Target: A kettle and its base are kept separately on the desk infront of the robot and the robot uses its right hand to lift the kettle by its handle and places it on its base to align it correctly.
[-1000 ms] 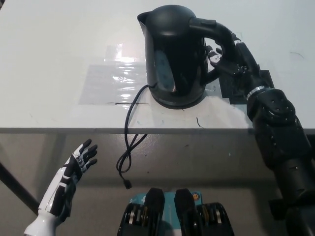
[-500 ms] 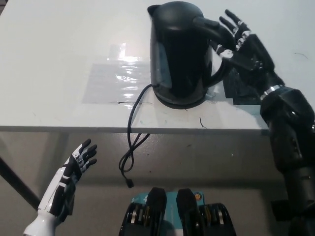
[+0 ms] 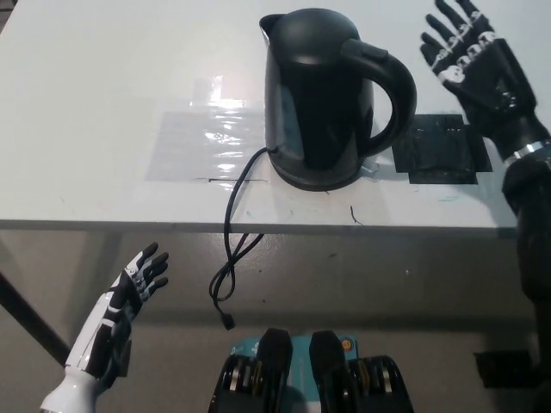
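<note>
Released: right hand (image 3: 476, 62) off kettle (image 3: 323, 95), fingers spread | kettle seemingly on base | left hand (image 3: 138, 280) open, low

no readable text or labels

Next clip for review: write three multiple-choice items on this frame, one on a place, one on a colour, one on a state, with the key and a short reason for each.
1. Where is the black plastic electric kettle?
A. on its round base on the white desk
B. on the floor
C. in the right hand

2. What colour is the cord hanging over the desk edge?
A. white
B. black
C. red

3. What is the state of the black right hand?
A. shut on the handle
B. open, clear of the kettle
C. flat on the desk

Key: 1 A, the kettle stands upright on the base; 2 B, the cord is dark against the floor; 3 B, fingers are spread beside the handle. The white left hand rests low, open.
</note>
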{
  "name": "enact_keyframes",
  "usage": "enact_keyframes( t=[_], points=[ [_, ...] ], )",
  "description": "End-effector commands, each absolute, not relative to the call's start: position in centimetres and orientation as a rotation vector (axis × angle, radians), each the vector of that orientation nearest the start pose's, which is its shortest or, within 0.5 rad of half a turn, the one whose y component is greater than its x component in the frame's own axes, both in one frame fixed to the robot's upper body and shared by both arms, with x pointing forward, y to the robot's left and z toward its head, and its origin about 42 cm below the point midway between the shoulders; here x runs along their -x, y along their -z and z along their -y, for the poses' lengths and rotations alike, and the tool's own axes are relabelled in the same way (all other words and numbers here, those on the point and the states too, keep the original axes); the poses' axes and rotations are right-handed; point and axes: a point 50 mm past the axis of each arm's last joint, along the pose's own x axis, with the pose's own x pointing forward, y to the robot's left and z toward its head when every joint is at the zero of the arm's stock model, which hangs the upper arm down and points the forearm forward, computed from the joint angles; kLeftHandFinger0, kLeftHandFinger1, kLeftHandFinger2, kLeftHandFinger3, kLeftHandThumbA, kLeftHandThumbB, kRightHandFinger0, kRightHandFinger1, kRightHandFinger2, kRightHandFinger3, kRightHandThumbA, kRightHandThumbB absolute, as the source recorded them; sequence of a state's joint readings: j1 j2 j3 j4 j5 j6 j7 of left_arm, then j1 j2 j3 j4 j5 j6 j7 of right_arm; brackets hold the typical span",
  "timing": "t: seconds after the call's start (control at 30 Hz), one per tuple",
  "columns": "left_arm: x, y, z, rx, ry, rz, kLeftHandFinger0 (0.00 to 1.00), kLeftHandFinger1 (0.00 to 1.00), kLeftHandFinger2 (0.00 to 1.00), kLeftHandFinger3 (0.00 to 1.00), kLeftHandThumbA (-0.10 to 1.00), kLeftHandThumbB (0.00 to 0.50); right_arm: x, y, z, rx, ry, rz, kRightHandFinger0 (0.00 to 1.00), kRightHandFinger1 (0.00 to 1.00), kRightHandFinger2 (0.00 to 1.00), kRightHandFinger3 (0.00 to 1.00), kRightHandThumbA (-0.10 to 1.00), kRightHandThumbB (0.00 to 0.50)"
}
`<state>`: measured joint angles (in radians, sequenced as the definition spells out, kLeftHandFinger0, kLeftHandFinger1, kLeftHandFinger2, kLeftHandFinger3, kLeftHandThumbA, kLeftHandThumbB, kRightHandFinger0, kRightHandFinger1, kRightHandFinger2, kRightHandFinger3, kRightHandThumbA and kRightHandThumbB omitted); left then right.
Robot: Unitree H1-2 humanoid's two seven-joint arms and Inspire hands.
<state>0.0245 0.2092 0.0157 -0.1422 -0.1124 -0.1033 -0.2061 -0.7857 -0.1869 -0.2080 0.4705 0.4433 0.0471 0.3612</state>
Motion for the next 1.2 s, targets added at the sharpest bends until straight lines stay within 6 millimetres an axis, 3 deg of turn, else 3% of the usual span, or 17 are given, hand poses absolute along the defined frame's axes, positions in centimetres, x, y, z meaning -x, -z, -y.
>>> enact_keyframes(
  t=[0.0, 0.1, 0.13, 0.17, 0.23, 0.27, 0.3, 0.33, 0.4, 0.43, 0.57, 0.73, 0.87, 0.9, 0.93, 1.0, 1.17],
  points=[
    [-27.7, -15.2, -27.1, -0.121, 0.207, 0.269, 1.0, 1.0, 1.0, 1.0, 1.0, 0.0, -49.2, -32.2, 26.2, -0.258, -0.351, 0.514, 1.0, 1.0, 1.0, 1.0, 0.59, 0.5],
    [-27.7, -15.3, -26.9, -0.115, 0.205, 0.265, 1.0, 1.0, 1.0, 1.0, 1.0, 0.0, -47.6, -33.7, 26.7, -0.235, -0.326, 0.59, 1.0, 1.0, 1.0, 1.0, 0.59, 0.5],
    [-27.8, -15.3, -26.9, -0.115, 0.204, 0.263, 1.0, 1.0, 1.0, 1.0, 1.0, 0.004, -47.0, -34.2, 26.7, -0.217, -0.32, 0.619, 1.0, 1.0, 1.0, 1.0, 0.64, 0.5],
    [-27.7, -15.4, -27.0, -0.117, 0.201, 0.259, 1.0, 1.0, 1.0, 1.0, 1.0, 0.008, -44.7, -35.7, 26.5, -0.154, -0.277, 0.701, 1.0, 1.0, 1.0, 1.0, 0.74, 0.5],
    [-27.9, -15.6, -27.1, -0.122, 0.202, 0.265, 1.0, 1.0, 1.0, 1.0, 1.0, 0.001, -42.3, -36.9, 26.4, -0.125, -0.25, 0.761, 1.0, 1.0, 1.0, 1.0, 0.85, 0.5],
    [-27.9, -15.6, -27.1, -0.124, 0.203, 0.267, 1.0, 1.0, 1.0, 1.0, 1.0, 0.001, -41.8, -37.1, 26.4, -0.117, -0.245, 0.771, 1.0, 1.0, 1.0, 1.0, 0.85, 0.5],
    [-28.1, -15.7, -27.2, -0.133, 0.206, 0.276, 1.0, 1.0, 1.0, 1.0, 1.0, 0.0, -39.7, -37.7, 26.3, -0.068, -0.228, 0.819, 1.0, 1.0, 1.0, 1.0, 1.0, 0.496],
    [-28.3, -15.7, -27.3, -0.132, 0.206, 0.28, 1.0, 1.0, 1.0, 1.0, 1.0, 0.006, -36.9, -38.1, 26.2, -0.013, -0.203, 0.869, 1.0, 1.0, 1.0, 1.0, 1.0, 0.5],
    [-28.3, -15.9, -27.4, -0.126, 0.2, 0.279, 1.0, 1.0, 1.0, 1.0, 1.0, 0.008, -34.3, -37.9, 26.1, 0.04, -0.2, 0.912, 1.0, 1.0, 1.0, 1.0, 1.0, 0.5],
    [-28.2, -15.8, -27.5, -0.126, 0.196, 0.281, 1.0, 1.0, 1.0, 1.0, 1.0, 0.011, -32.6, -37.0, 26.4, 0.072, -0.199, 0.916, 1.0, 1.0, 1.0, 1.0, 1.0, 0.5],
    [-28.1, -15.7, -27.4, -0.121, 0.192, 0.282, 1.0, 1.0, 1.0, 1.0, 1.0, 0.026, -29.6, -34.7, 27.1, 0.145, -0.195, 0.897, 1.0, 1.0, 1.0, 1.0, 1.0, 0.5],
    [-28.1, -15.3, -27.0, -0.085, 0.176, 0.283, 1.0, 1.0, 1.0, 1.0, 1.0, 0.004, -26.6, -29.9, 28.0, 0.208, -0.157, 0.818, 1.0, 1.0, 1.0, 1.0, 1.0, 0.412],
    [-27.7, -14.9, -27.1, -0.083, 0.163, 0.275, 1.0, 1.0, 1.0, 1.0, 1.0, 0.06, -25.5, -24.9, 28.8, 0.19, -0.126, 0.692, 1.0, 1.0, 1.0, 1.0, 1.0, 0.344],
    [-27.6, -14.9, -27.1, -0.082, 0.162, 0.272, 1.0, 1.0, 1.0, 1.0, 1.0, 0.06, -25.4, -24.5, 28.9, 0.192, -0.124, 0.682, 1.0, 1.0, 1.0, 1.0, 1.0, 0.343],
    [-27.3, -14.7, -27.3, -0.077, 0.153, 0.273, 1.0, 1.0, 1.0, 1.0, 1.0, 0.055, -25.1, -22.5, 29.1, 0.162, -0.111, 0.614, 1.0, 1.0, 1.0, 1.0, 1.0, 0.344],
    [-27.2, -14.6, -27.4, -0.072, 0.149, 0.275, 1.0, 1.0, 1.0, 1.0, 1.0, 0.048, -25.2, -20.6, 29.0, 0.137, -0.095, 0.557, 1.0, 1.0, 1.0, 1.0, 1.0, 0.374],
    [-26.4, -14.1, -27.3, -0.079, 0.147, 0.259, 1.0, 1.0, 1.0, 1.0, 1.0, 0.059, -24.8, -16.7, 28.7, 0.134, -0.075, 0.453, 1.0, 1.0, 1.0, 1.0, 1.0, 0.316]
  ],
)
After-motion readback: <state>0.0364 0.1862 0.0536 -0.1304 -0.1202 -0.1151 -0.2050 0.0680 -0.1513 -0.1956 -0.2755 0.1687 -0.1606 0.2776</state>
